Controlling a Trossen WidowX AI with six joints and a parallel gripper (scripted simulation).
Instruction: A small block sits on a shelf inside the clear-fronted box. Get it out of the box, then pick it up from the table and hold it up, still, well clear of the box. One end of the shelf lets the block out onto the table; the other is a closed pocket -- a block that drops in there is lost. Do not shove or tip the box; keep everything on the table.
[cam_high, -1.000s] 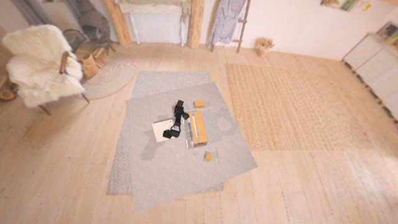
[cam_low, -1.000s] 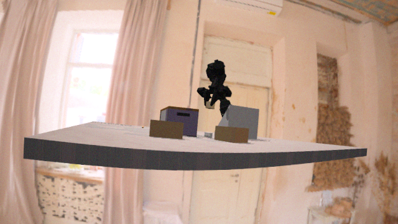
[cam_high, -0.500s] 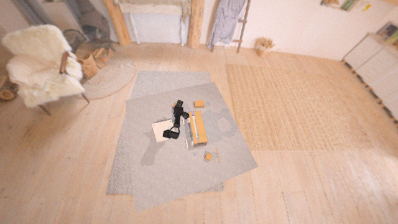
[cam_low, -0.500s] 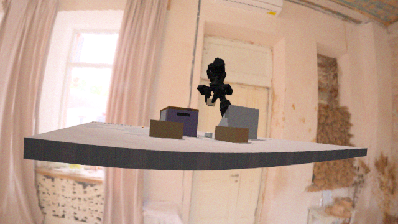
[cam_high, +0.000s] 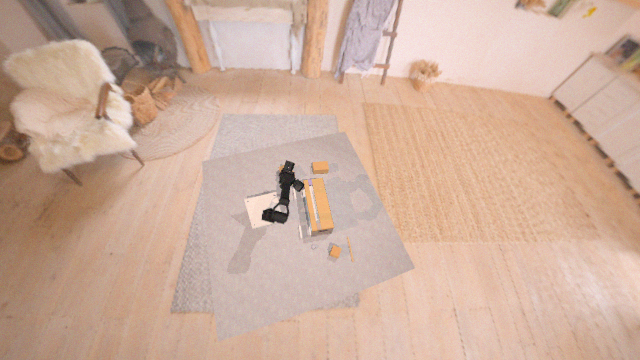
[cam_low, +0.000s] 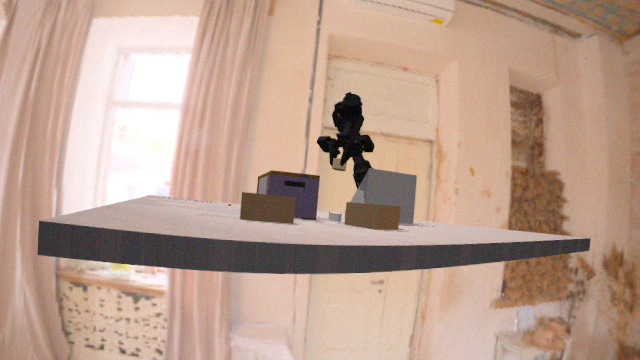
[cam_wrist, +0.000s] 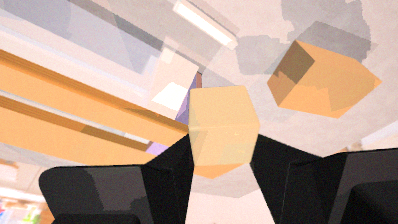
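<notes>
My gripper (cam_low: 338, 159) (cam_wrist: 218, 138) is shut on the small beige block (cam_low: 339, 164) (cam_wrist: 224, 120), one finger on each side of it. In the exterior view the block hangs in the air, higher than the box top and to the right of the box's purple end, with a visible gap. The box (cam_high: 322, 207) (cam_low: 305, 200) (cam_wrist: 75, 105) lies flat on the table (cam_high: 270, 280) (cam_low: 200, 235), with an orange top. In the wrist view it lies to the left of and behind the held block. In the top view the arm hides the fingers and block.
An orange block (cam_high: 320, 167) (cam_low: 267, 207) (cam_wrist: 320, 80) stands near the box's purple end. Another brown block (cam_low: 372, 216) stands before a grey panel (cam_low: 400, 197). An orange cube (cam_high: 335, 251) and a thin stick (cam_high: 350, 249) lie beyond the box's other end.
</notes>
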